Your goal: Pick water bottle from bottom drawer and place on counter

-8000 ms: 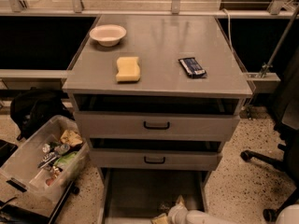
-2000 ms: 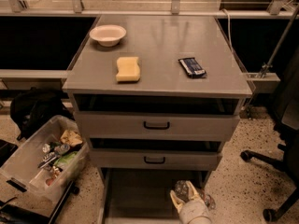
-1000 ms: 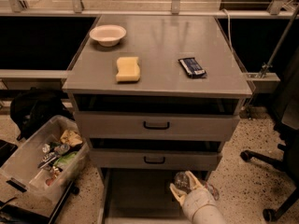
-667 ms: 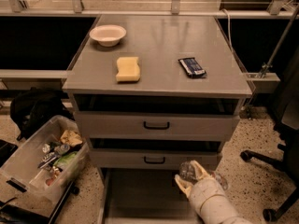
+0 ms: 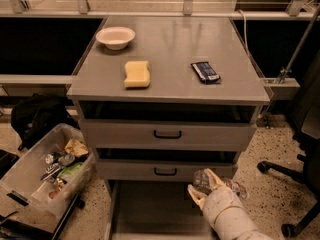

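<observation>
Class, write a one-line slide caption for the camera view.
End effector holds water bottle over open bottom drawer, below the counter.

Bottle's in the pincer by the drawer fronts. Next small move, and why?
Probably lift straight up. The pincer grips the bottle level with the middle drawer front, well below the counter edge, so pushing forward now would likely hit that front. Up top, the bare patch between sponge and packet looks suitable.
</observation>
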`<state>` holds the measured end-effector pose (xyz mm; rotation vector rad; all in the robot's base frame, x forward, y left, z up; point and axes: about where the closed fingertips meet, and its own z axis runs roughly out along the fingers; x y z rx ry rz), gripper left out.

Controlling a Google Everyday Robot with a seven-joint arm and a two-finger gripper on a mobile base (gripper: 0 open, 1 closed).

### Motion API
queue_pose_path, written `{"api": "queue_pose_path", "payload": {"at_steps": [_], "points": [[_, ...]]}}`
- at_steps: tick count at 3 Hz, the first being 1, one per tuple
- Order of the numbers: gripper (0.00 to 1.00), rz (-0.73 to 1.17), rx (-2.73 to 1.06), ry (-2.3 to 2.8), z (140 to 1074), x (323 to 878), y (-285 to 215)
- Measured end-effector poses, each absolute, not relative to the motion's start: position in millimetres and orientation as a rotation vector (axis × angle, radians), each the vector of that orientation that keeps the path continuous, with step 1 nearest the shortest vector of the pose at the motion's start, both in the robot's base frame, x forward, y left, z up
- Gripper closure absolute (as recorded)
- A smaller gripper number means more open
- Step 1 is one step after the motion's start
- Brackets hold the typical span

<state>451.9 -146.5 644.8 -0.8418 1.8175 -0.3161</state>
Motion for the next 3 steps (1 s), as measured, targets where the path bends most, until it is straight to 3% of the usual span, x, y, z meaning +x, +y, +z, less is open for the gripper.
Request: {"api": "queue_pose_path", "payload": {"at_steps": [2, 3], "points": [[1.00, -0.347, -0.766, 1.725, 754, 481, -155], [1.00, -0.378, -0.759, 1.584, 872, 492, -137]]}}
